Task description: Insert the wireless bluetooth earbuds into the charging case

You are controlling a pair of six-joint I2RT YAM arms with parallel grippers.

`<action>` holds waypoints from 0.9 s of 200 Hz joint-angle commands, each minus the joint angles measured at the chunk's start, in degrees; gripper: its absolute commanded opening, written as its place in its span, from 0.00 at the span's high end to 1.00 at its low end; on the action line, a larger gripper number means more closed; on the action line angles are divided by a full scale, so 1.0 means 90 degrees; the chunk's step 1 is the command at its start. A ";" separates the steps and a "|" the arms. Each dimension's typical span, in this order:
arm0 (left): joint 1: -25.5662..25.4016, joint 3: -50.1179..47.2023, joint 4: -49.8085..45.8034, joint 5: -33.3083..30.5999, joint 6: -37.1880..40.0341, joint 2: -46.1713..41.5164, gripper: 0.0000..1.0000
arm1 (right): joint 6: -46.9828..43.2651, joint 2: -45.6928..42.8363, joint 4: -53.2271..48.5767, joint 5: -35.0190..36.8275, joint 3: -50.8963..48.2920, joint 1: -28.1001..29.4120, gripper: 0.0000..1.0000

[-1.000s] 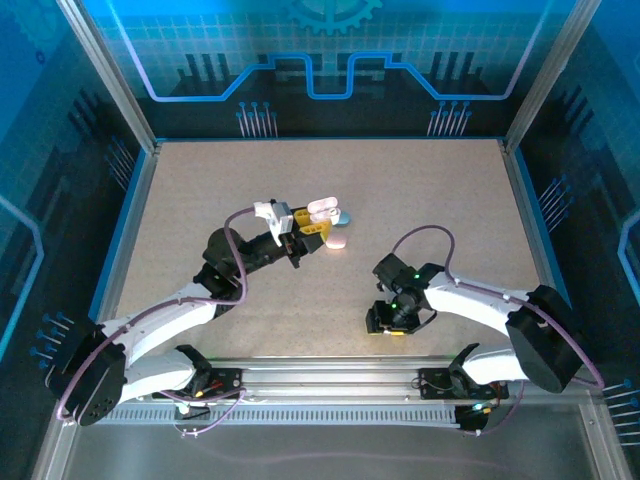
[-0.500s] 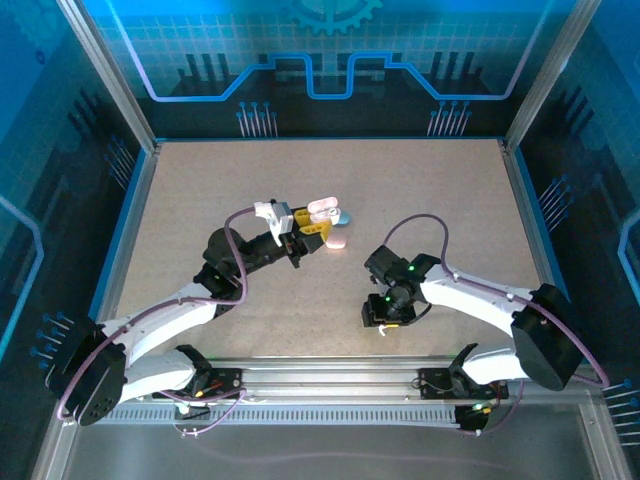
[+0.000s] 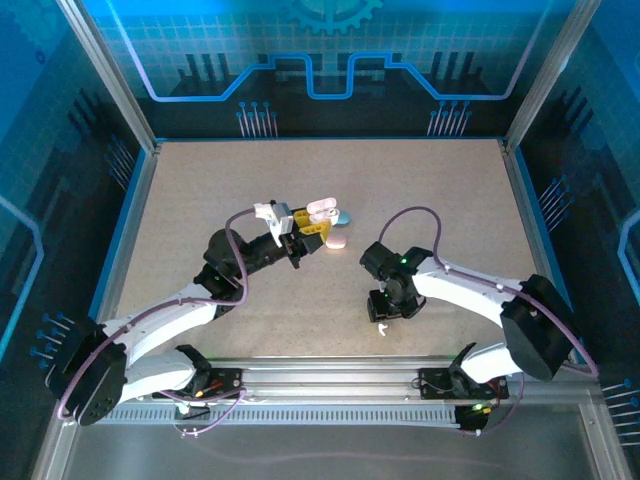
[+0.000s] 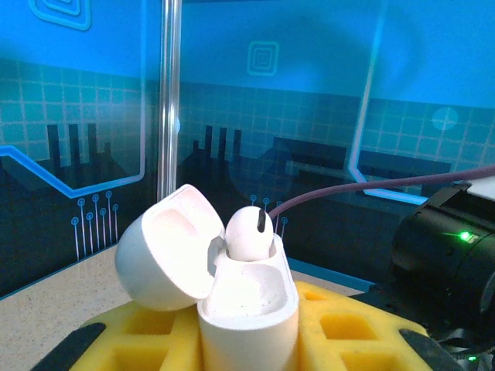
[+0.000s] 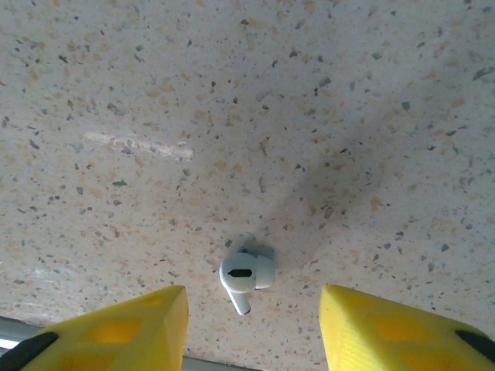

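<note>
Right wrist view: our right fingers (image 5: 116, 332) stand apart, a white earbud (image 5: 246, 277) lying on the desk (image 5: 232, 93) between them, low centre. Our left fingers (image 4: 348, 328) clamp the open charging case (image 4: 247, 305), another earbud (image 4: 249, 232) seated inside.

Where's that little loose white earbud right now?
The white earbud lies on the speckled table between the right tool's open yellow fingers; from above it sits just in front of that tool, near the front rail.
</note>
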 commanded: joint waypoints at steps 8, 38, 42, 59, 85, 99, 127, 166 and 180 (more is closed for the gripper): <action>-0.0044 -0.0084 0.0125 -0.0160 0.0150 -0.0172 0.74 | -0.0193 0.0235 -0.0129 -0.0081 0.0253 0.0095 0.48; -0.0052 -0.0089 0.0130 -0.0150 0.0138 -0.0176 0.74 | -0.0295 0.0405 -0.0269 -0.0095 0.0458 0.0109 0.46; -0.0048 -0.0092 0.0137 -0.0147 0.0137 -0.0175 0.74 | -0.0305 0.0419 -0.0279 -0.0082 0.0459 0.0110 0.45; -0.0047 -0.0092 0.0092 -0.0151 0.0151 -0.0227 0.74 | -0.0343 0.0474 -0.0310 -0.0070 0.0469 0.0112 0.44; -0.0049 -0.0120 0.0006 -0.0188 0.0192 -0.0292 0.74 | -0.0420 0.0585 -0.0309 -0.0108 0.0500 0.0113 0.45; -0.0052 -0.0126 0.0027 -0.0190 0.0191 -0.0273 0.74 | -0.0451 0.0694 -0.0346 -0.0118 0.0556 0.0116 0.46; -0.0046 -0.0118 0.0082 -0.0163 0.0166 -0.0225 0.74 | -0.0303 0.0828 -0.0403 -0.0117 0.0521 0.0152 0.47; -0.0041 -0.0121 0.0093 -0.0161 0.0150 -0.0202 0.74 | -0.0089 0.0954 -0.0259 -0.0344 0.0323 0.0275 0.51; -0.0054 -0.0114 0.0123 -0.0141 0.0123 -0.0171 0.74 | -0.0033 0.1029 -0.0140 -0.0416 0.0323 0.0314 0.54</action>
